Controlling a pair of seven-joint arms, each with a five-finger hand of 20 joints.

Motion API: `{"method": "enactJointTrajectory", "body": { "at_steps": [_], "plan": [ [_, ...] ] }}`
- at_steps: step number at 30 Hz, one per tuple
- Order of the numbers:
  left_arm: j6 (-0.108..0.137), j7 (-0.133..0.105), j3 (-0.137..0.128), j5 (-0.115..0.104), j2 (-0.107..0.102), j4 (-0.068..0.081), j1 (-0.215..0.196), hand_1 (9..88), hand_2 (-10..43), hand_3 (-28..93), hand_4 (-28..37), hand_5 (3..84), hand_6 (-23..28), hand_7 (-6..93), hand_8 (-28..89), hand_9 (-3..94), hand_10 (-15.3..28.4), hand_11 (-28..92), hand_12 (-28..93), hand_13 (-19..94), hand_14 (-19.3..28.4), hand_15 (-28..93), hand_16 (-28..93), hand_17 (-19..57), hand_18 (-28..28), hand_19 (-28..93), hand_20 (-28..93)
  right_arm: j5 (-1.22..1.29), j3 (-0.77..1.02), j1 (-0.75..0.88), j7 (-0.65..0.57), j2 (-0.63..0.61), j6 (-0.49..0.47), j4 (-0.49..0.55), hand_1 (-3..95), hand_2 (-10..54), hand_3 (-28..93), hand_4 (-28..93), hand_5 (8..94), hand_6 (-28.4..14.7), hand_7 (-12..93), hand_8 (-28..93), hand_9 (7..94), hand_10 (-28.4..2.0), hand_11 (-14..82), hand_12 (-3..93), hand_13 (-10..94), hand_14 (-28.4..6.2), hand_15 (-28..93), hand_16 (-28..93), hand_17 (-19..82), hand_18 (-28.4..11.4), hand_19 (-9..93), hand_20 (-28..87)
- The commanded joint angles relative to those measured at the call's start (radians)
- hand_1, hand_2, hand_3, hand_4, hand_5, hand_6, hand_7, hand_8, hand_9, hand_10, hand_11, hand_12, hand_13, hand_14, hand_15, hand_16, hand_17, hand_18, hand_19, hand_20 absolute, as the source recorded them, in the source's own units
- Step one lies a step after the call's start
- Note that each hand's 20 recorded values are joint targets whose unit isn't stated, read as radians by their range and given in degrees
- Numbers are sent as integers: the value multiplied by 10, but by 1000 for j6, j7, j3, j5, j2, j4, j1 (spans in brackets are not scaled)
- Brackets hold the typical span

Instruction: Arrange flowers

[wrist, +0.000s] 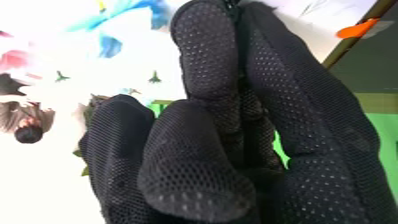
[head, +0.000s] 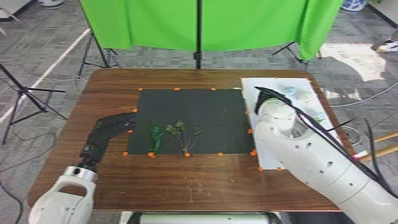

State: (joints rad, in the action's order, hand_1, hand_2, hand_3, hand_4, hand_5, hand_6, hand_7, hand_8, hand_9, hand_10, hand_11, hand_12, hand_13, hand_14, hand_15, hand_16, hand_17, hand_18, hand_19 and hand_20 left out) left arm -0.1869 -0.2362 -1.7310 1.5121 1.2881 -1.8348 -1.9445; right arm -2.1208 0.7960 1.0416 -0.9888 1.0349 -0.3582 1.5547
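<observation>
Dark mat: green sprigs on it. Right of it: blue flower, near right hand, fingers curled, narrowly spaced. Presumed step: choosing blooms; next, pinch one stem. Left hand: empty.

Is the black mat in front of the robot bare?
No, green sprigs lie on the black mat in the head view.

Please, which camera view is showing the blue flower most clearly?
The right wrist view: the blue flower is larger there and its petals can be distinguished, though the top edge cuts it. The head view shows it as a small pale-blue patch on the white board.
</observation>
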Motion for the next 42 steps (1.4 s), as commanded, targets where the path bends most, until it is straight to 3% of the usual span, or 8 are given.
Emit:
{"method": "enactJointTrajectory", "body": {
  "at_steps": [1,12,22,27,42],
  "plan": [
    [-12,2,-5,1,11,6,-9,300,0,597,-158,511,70,117,-53,512,158,224,128,426,208,252,-24,100,170,237,193,12,-25,67,47,-30,119,-2,577,-95,509,65,814,-50,332,260,935,-102,486,291,937,-13,735,210,761,-126,932,608],
    [-10,13,-15,-5,3,-6,-29,301,0,596,-158,511,69,117,-53,513,158,224,128,425,209,252,-23,99,170,237,192,65,33,66,97,-90,332,172,551,-95,559,82,818,-60,375,260,934,-93,529,280,937,-12,769,203,771,-137,932,650],
    [-7,18,-15,-8,-10,-7,-28,300,0,597,-157,511,70,116,-53,513,158,223,127,425,209,253,-23,99,170,237,192,171,85,195,116,-94,436,348,552,-95,569,74,819,-62,378,260,935,-92,533,273,937,-11,774,198,774,-137,932,651],
    [-9,19,-12,-7,-14,-8,-29,300,0,596,-157,511,70,115,-53,513,158,224,128,424,209,253,-23,98,170,237,192,175,46,226,106,-62,404,355,559,-95,562,67,819,-63,376,258,936,-94,529,273,937,-10,772,197,775,-136,932,648],
    [-14,20,-9,-1,-9,-9,-23,299,0,597,-157,511,70,116,-53,512,158,223,128,423,208,251,-23,97,170,236,192,167,-30,232,115,20,447,278,579,-95,542,45,817,-66,360,254,936,-95,515,271,937,-7,757,197,774,-128,932,632]
  ]
}}
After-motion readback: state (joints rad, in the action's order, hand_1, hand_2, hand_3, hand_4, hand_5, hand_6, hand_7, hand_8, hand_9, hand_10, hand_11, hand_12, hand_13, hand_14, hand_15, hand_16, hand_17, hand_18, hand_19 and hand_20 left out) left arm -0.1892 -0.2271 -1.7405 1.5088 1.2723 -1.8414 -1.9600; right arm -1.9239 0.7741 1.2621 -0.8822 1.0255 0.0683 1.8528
